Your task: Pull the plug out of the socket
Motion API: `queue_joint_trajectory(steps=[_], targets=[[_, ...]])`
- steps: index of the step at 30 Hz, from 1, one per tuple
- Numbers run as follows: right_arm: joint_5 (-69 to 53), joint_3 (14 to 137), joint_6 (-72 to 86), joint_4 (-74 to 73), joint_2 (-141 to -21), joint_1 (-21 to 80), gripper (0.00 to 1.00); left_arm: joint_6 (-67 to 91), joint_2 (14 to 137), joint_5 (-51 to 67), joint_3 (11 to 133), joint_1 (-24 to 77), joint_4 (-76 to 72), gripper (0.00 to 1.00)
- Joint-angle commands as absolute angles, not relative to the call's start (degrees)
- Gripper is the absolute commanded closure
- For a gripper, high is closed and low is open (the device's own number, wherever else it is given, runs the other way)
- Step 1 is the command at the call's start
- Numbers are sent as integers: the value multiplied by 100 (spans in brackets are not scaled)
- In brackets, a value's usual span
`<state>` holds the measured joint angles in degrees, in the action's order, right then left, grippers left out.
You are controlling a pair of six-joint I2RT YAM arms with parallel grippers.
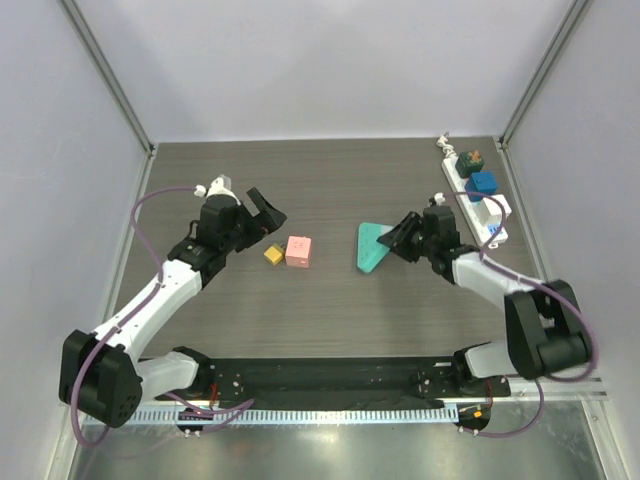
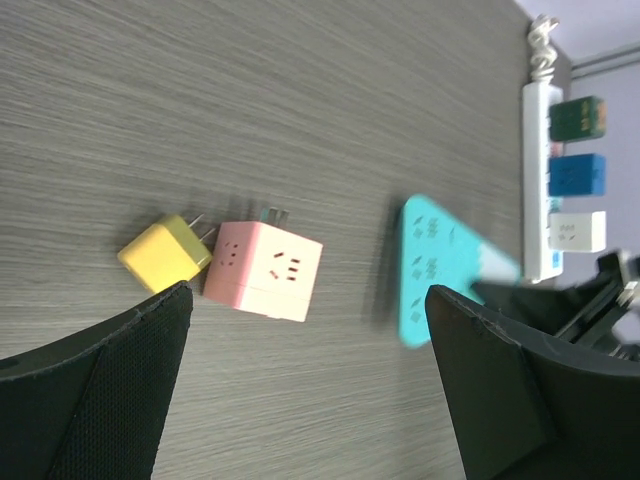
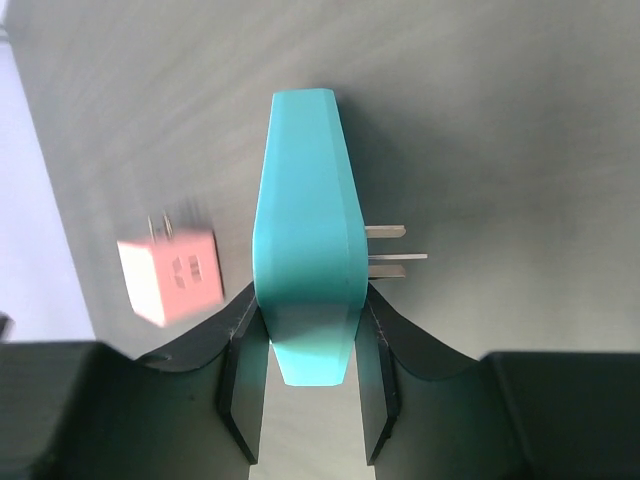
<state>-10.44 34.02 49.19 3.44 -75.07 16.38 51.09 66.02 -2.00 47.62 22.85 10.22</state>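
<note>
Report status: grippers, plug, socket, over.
Left gripper open above pink cube. Right gripper shut on teal plug, prongs bare, apart from power strip. Green plug, blue plug, white plug seated in strip.

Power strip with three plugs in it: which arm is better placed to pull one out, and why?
Right, probably. The power strip lies beside the right arm; the left arm is far off by the pink cube adapter. But the right's jaws must first drop the teal adapter.

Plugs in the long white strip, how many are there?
3 on the strip: dark green plug nearest the cord, blue plug in the middle, white plug last.
</note>
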Motion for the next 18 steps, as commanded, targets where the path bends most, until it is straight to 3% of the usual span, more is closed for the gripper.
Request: queue_joint_trajectory(steps=[1, 18], targets=[[-1599, 4180, 4641, 1089, -8242, 1136, 99, 4571, 6662, -175, 4834, 2294, 1169, 1], [-1503, 8014, 4210, 545, -11828, 905, 99, 4307, 8024, 246, 5555, 2294, 790, 2]])
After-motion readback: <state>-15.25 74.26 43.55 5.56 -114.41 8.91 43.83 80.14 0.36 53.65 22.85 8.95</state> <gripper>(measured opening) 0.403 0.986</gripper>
